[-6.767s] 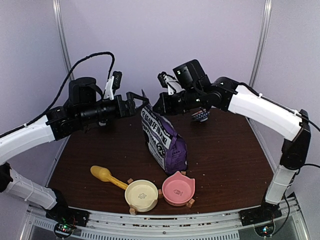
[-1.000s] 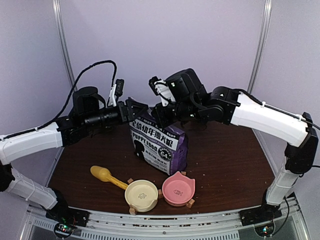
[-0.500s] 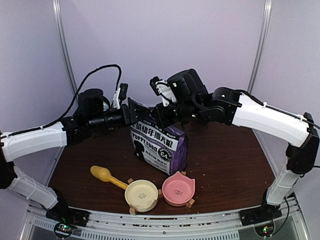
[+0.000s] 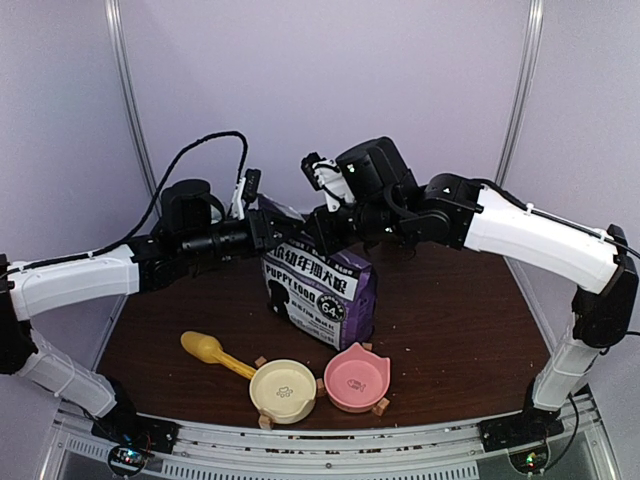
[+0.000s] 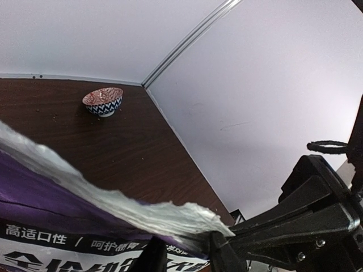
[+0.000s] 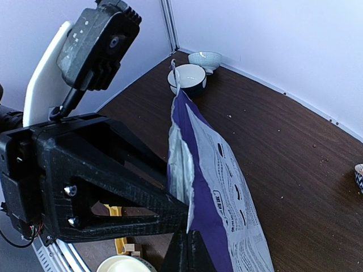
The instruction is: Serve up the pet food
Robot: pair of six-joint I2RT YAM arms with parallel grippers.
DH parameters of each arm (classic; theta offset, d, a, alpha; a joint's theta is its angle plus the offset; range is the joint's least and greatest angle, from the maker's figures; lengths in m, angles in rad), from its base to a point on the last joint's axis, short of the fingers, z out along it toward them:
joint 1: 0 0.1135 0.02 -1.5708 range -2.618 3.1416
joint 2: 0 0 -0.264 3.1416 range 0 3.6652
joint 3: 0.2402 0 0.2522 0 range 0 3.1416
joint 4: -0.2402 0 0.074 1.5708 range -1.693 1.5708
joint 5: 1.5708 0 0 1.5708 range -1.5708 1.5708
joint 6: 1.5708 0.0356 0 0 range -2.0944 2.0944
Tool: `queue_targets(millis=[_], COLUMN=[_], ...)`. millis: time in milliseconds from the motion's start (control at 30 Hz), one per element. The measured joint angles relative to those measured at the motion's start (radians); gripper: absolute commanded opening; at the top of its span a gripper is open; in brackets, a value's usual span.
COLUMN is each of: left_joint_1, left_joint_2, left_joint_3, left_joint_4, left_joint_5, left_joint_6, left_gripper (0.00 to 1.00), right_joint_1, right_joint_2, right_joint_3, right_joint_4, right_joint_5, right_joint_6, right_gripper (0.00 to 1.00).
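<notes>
The purple "PUPPY FOOD" bag (image 4: 322, 297) stands upright mid-table, printed face toward the near edge. The pet food itself is hidden inside the bag. My right gripper (image 6: 190, 249) is shut on the bag's top edge (image 6: 184, 187), where the silver lining gapes a little. My left gripper (image 5: 187, 256) comes in from the left at the same top edge. Its two fingers (image 5: 152, 258) stand apart on either side of the silvery lip (image 5: 142, 212), so it is open. Seen from above, both grippers meet over the bag, left gripper (image 4: 288, 224) and right gripper (image 4: 323, 228).
A yellow scoop (image 4: 212, 351), a cream bowl (image 4: 283, 390) and a pink bowl (image 4: 356, 378) sit near the front edge. At the back are a red-and-blue patterned bowl (image 5: 103, 101), a dark-rimmed bowl (image 6: 188, 77) and a pale bowl (image 6: 205, 58). Purple walls close in the table.
The left gripper has moved right onto the bag's top edge and its jaws have narrowed. The bag, edge-on several seconds ago, faces front. The right gripper keeps its hold.
</notes>
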Motion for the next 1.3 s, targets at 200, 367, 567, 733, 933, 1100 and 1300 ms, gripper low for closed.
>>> queue_targets(millis=[200,367,567,733,933,1100,1300], left_joint_1=[0.000,0.000,0.000,-0.004,-0.014,-0.016,-0.018], left_joint_2=[0.002,0.013,0.018,0.018,0.017,0.015,0.015], left_joint_3=[0.000,-0.001,0.000,0.000,0.010,0.011,0.011], left_joint_4=[0.022,0.036,0.043,0.042,0.019,-0.002,-0.003], left_joint_5=[0.027,0.047,0.045,0.028,-0.001,-0.018,-0.029], left_joint_6=[0.008,0.014,0.014,0.014,0.014,0.015,0.015], left_gripper=[0.02,0.00,0.00,0.00,0.00,0.00,0.00], right_joint_1=[-0.003,-0.007,-0.005,0.013,0.032,0.040,0.047], right_joint_2=[0.000,0.000,0.000,0.000,0.009,0.023,0.028], right_joint_3=[0.000,0.001,0.002,0.003,0.008,0.010,0.010], right_joint_4=[-0.003,-0.013,-0.018,-0.020,-0.024,-0.019,-0.011], right_joint_5=[-0.014,-0.025,-0.004,0.086,0.178,0.217,0.249], right_joint_6=[-0.041,-0.093,-0.134,-0.153,-0.160,-0.160,-0.159], right_gripper=[0.00,0.00,0.00,0.00,0.00,0.00,0.00])
